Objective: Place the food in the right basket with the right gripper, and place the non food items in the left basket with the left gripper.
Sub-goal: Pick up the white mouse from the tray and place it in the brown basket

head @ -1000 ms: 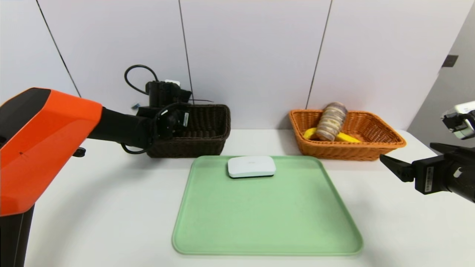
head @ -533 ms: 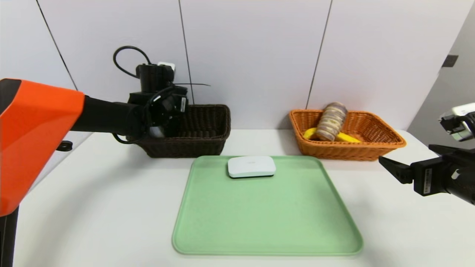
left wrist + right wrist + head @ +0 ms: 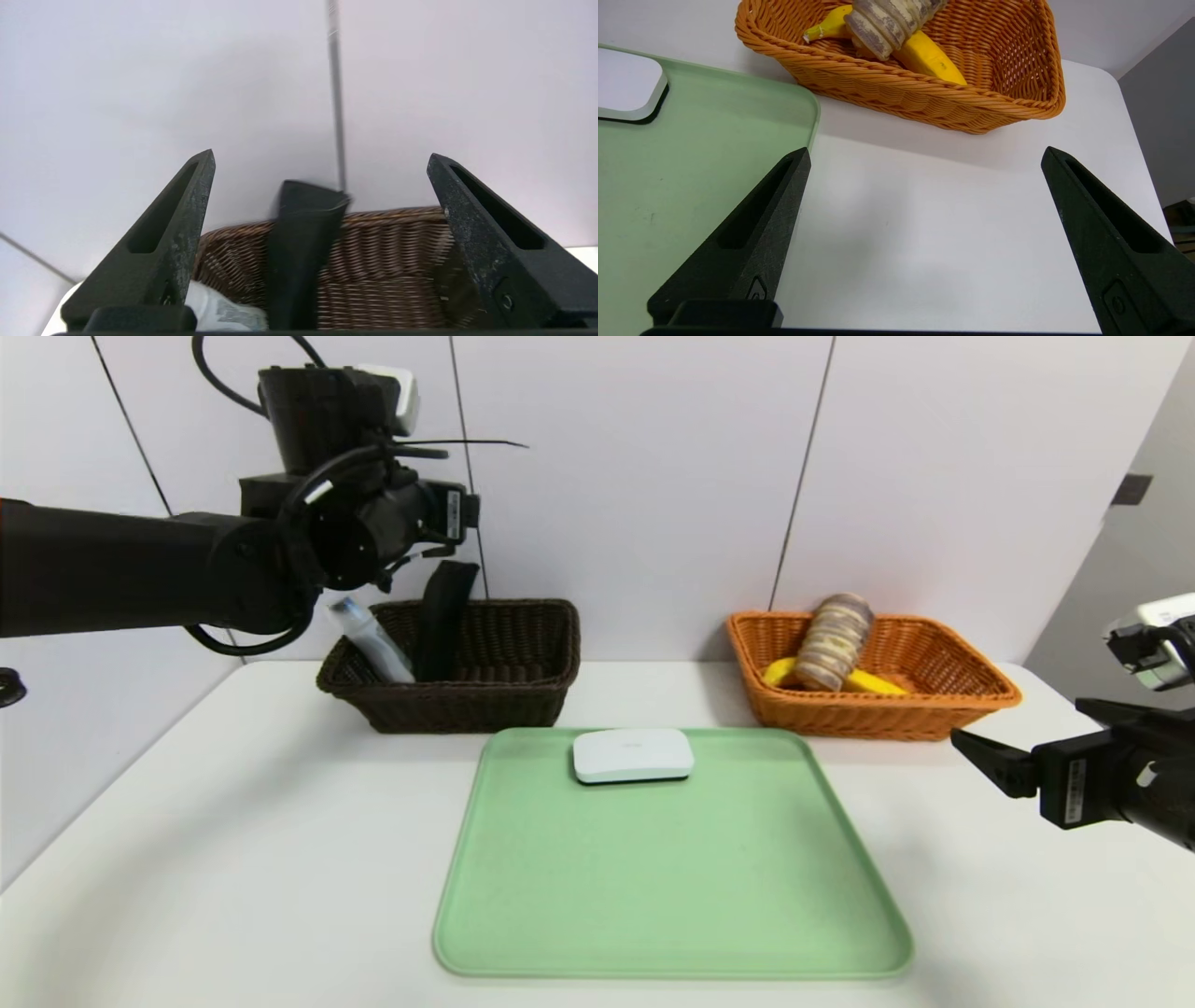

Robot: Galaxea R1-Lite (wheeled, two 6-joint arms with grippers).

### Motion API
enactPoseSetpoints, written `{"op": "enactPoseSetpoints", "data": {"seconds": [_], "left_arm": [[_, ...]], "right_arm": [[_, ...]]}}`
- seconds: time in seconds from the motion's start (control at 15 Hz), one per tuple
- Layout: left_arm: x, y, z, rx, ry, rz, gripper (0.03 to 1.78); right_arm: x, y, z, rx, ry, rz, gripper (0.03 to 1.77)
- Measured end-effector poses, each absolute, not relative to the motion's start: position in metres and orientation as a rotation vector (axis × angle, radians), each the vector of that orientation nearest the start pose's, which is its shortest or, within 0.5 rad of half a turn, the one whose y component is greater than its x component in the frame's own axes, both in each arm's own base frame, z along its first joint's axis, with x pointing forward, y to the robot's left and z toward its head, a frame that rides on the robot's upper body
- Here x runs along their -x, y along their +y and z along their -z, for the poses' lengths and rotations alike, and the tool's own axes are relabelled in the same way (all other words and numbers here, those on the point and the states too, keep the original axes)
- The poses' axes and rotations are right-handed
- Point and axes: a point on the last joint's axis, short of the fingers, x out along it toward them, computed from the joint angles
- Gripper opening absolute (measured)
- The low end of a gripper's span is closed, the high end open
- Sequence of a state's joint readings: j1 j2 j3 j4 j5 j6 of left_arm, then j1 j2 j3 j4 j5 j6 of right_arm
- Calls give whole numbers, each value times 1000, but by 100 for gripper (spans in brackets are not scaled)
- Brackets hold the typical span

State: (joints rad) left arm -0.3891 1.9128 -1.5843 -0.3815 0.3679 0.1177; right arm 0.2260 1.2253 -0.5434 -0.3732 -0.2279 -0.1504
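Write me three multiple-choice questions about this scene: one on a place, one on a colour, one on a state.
1. Where is the white flat device?
A) In the orange basket
B) On the tray
C) In the dark brown basket

2. What colour is the tray?
A) Green
B) Red
C) Blue

3. How is the left tool?
A) Shut on the bottle
B) Shut on the banana
C) Open and holding nothing

1 B: the white flat device sits near the far edge of the tray.
2 A: its whole surface is pale green.
3 C: the left tool, above the dark brown basket, has its jaws wide apart with nothing between them.
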Motion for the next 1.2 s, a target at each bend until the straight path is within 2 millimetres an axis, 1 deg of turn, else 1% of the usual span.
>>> {"op": "enactPoseSetpoints", "data": {"seconds": [0.13, 0.27, 0.53, 0.73, 0.87, 1.0, 1.2], "left_arm": [[-346, -155, -313, -89, -73, 68, 163], [-330, -167, -310, -96, -57, 119, 165], [-303, -184, -280, -140, 39, 203, 167], [-286, -191, -263, -185, 94, 281, 167], [-279, -195, -254, -252, 110, 365, 168], [-276, -199, -251, -302, 109, 424, 169], [-274, -203, -246, -393, 111, 580, 169]], "right_arm": [[-175, 35, -200, 218, 298, -21, 171], [-174, 35, -200, 219, 298, -22, 171], [-173, 35, -200, 217, 295, -22, 171], [-173, 35, -202, 215, 288, -21, 171], [-174, 35, -206, 211, 277, -24, 171], [-175, 35, -207, 199, 270, -32, 171], [-175, 35, -209, 169, 260, -34, 171]]}}
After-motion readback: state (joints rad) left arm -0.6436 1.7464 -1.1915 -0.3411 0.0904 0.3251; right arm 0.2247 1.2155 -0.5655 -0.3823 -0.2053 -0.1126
